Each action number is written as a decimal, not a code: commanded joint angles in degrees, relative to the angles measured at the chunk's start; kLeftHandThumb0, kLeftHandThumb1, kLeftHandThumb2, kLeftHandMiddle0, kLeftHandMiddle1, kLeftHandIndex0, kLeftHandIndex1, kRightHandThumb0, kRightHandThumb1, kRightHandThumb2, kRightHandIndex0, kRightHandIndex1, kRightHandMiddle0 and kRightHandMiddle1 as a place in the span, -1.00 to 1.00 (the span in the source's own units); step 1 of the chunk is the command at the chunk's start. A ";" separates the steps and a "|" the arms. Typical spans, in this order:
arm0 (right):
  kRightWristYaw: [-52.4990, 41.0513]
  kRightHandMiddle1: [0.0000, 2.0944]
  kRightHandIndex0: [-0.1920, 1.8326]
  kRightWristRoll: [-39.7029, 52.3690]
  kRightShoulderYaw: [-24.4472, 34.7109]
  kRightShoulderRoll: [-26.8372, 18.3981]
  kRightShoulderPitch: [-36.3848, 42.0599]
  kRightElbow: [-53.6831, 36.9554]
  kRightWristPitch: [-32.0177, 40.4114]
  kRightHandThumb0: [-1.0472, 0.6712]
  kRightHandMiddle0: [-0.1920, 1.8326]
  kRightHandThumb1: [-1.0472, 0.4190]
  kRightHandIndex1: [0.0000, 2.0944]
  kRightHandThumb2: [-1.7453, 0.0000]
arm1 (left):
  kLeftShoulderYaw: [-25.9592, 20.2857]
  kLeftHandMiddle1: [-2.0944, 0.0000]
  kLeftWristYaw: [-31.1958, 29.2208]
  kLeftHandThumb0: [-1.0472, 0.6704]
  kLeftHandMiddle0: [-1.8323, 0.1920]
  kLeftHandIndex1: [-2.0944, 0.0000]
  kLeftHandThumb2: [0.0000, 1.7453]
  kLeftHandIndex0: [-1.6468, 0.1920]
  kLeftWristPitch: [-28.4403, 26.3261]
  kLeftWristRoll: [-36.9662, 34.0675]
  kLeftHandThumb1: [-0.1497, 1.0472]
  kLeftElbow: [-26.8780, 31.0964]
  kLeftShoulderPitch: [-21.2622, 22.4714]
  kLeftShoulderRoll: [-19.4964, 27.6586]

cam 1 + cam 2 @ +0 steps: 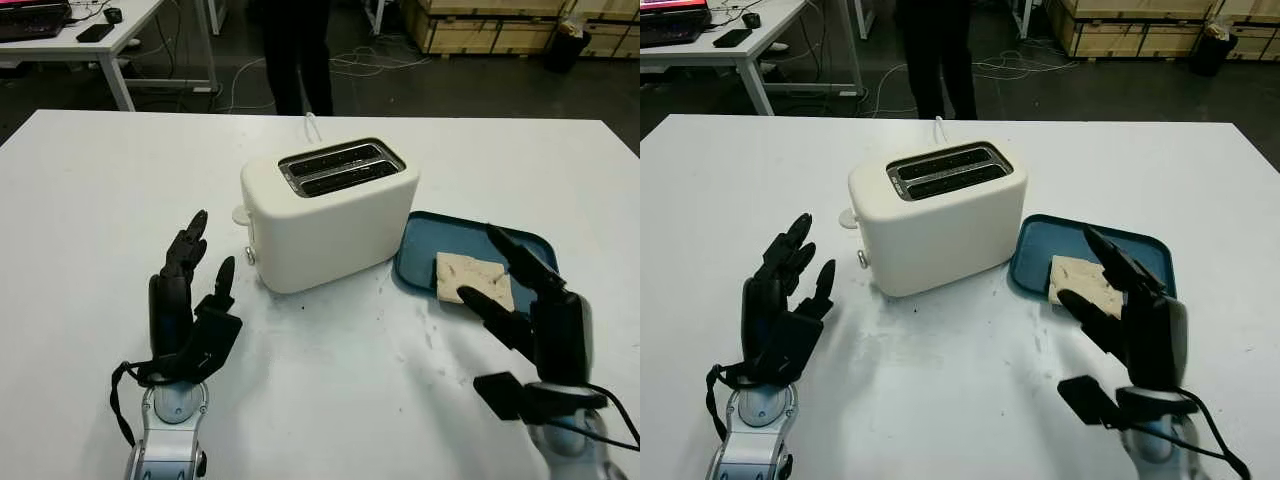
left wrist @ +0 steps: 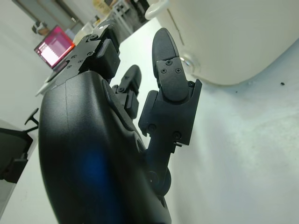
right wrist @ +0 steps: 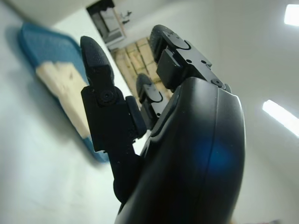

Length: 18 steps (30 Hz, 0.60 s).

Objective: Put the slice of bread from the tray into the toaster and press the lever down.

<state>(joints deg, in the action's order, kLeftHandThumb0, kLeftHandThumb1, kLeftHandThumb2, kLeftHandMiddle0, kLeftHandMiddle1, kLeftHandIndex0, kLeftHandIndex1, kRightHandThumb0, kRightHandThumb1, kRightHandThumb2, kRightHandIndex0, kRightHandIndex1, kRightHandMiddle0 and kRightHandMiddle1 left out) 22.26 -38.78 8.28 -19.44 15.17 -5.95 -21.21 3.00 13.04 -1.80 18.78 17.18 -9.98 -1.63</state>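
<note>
Desk (image 1: 90, 200), white and broad, carries everything in front of me. Cream-white two-slot plastic toaster (image 1: 330, 215) stands near the middle, turned at an angle, both slots on top dark. Its lever knob (image 1: 240, 214) sticks out from the end that faces my left side, up near the top of its travel; a small round dial (image 1: 249, 256) sits below it on the same end.

Dark blue-green flat plastic tray (image 1: 425, 240) lies on the desk just beside the toaster, on my right. Pale slice of bread (image 1: 470, 276) lies flat in the tray, toward its near edge, partly hidden behind my right fingers in the head views.

My left hand (image 1: 188, 305) is open and holds nothing. It is raised over the desk on the near left, fingers pointing up and forward toward the lever end of the toaster, near it but not touching. In the left wrist view the toaster's rounded lower corner and dial sit just past my fingertips.

My right hand (image 1: 530, 305) is also open and empty. It hangs over the near right of the desk at the tray's near edge, fingers reaching toward the bread, with no contact that I can make out. The right wrist view shows bread and tray beyond my fingers.

A person's dark-trousered legs (image 1: 297, 55) stand past the desk's far edge. A second table (image 1: 100, 40) with a laptop stands at far left.
</note>
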 commanded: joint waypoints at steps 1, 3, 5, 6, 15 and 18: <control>2.23 -1.00 -0.25 -4.58 -0.12 -1.83 0.29 1.05 1.55 -0.30 -0.25 -0.70 -1.00 1.00 | 0.46 0.77 -0.11 -0.44 0.45 1.00 -0.46 0.39 0.43 0.15 0.79 -0.46 0.45 0.04; 3.54 -1.00 -0.27 -8.69 -0.51 -2.97 0.47 1.62 3.65 -0.34 -0.27 -0.71 -1.00 0.99 | 0.58 0.76 0.26 -0.44 0.44 1.00 -0.45 0.38 0.49 0.74 0.79 -0.49 0.47 0.16; 4.26 -1.00 -0.29 -11.72 -1.15 -3.98 0.39 2.36 5.53 -0.35 -0.28 -0.69 -1.00 1.00 | 0.50 0.76 0.32 -0.43 0.44 1.00 -0.45 0.38 0.66 0.51 0.79 -0.49 0.41 0.11; 4.66 -1.00 -0.30 -12.76 -1.52 -4.47 0.26 2.81 6.12 -0.35 -0.28 -0.68 -1.00 1.00 | 0.47 0.75 0.23 -0.43 0.45 1.00 -0.45 0.38 0.62 0.28 0.79 -0.40 0.34 0.04; 7.40 -1.00 -0.35 -18.49 -5.08 -7.98 -2.10 7.75 11.64 -0.35 -0.30 -0.67 -1.00 1.00 | 0.64 0.75 -0.19 -0.43 0.48 1.00 -0.45 0.40 0.32 -0.23 0.79 0.08 0.12 -0.13; 7.74 -1.00 -0.35 -20.15 -6.53 -8.90 -3.56 9.97 14.43 -0.36 -0.32 -0.68 -1.00 0.99 | 0.74 0.74 -0.31 -0.43 0.48 1.00 -0.45 0.40 0.34 -0.11 0.79 0.12 0.14 0.01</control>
<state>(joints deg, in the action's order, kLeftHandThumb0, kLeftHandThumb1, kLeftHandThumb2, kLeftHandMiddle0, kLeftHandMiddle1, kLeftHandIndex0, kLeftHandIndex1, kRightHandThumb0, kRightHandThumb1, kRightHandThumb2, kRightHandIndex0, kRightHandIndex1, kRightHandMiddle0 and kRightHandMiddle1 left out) 29.20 -58.00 2.32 -27.60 12.73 3.07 -8.17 3.35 13.00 -1.80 18.67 17.13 -9.94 -1.67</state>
